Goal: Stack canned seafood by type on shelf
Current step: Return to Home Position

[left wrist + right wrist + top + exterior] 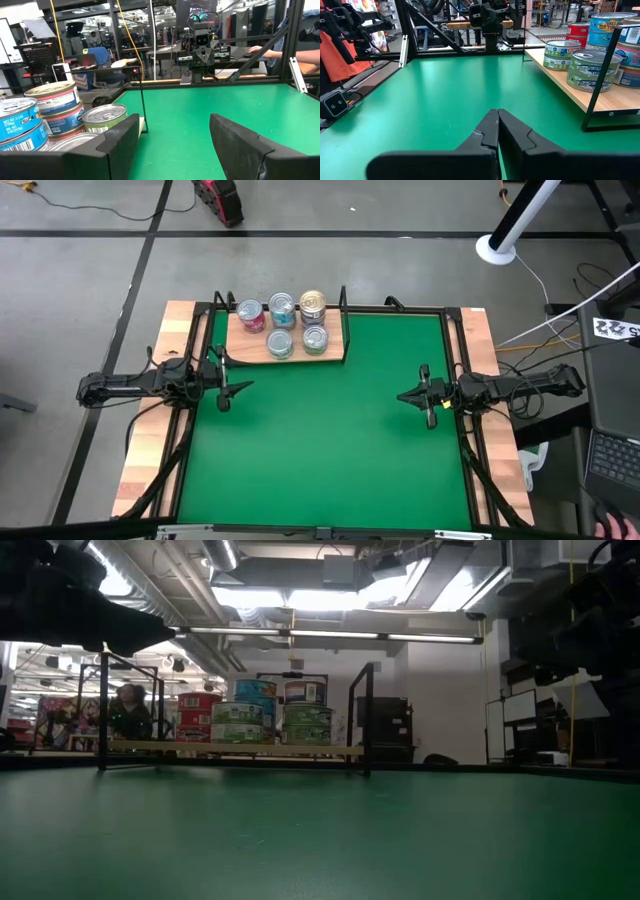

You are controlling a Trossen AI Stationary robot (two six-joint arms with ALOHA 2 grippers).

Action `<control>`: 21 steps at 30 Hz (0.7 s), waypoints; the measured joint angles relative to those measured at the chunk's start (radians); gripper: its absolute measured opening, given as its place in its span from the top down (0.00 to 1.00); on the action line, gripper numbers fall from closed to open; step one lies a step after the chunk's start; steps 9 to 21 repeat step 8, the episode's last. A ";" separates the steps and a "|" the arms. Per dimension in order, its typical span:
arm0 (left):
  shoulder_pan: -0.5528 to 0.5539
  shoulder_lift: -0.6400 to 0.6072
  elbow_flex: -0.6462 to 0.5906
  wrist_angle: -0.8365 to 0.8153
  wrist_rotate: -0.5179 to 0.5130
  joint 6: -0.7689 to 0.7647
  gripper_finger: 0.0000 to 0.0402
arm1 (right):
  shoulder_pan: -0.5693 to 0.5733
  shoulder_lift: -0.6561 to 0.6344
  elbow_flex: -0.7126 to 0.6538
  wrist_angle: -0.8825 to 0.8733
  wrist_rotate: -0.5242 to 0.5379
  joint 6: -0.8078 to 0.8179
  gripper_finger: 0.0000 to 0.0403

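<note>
The wooden shelf sits at the far left of the green mat. On it stand several tins in two rows. The far row has a red-pink stack, a blue-teal stack and a gold-topped stack. Two green-labelled stacks stand in front. My left gripper is open, raised over the mat, just near of the shelf's left end. My right gripper is shut and empty, over the mat's right part. The tins show in both wrist views.
The black metal frame borders the green mat. Thin black uprights stand at the shelf's ends. The mat between the two grippers is bare. A white pole base and a laptop lie beyond the table's right side.
</note>
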 joint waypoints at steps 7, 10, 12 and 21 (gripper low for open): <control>0.000 0.000 0.000 0.000 0.000 0.000 0.40 | 0.000 0.000 0.000 0.000 0.000 0.000 0.97; 0.000 0.000 0.000 0.000 0.000 0.000 0.40 | 0.000 0.000 0.000 0.000 0.000 0.000 0.97; 0.000 0.000 0.000 0.000 0.000 0.000 0.40 | 0.000 0.000 0.000 0.000 0.000 0.000 0.97; 0.000 0.000 0.000 0.000 0.000 0.000 0.40 | 0.000 0.000 0.000 0.000 0.000 0.000 0.97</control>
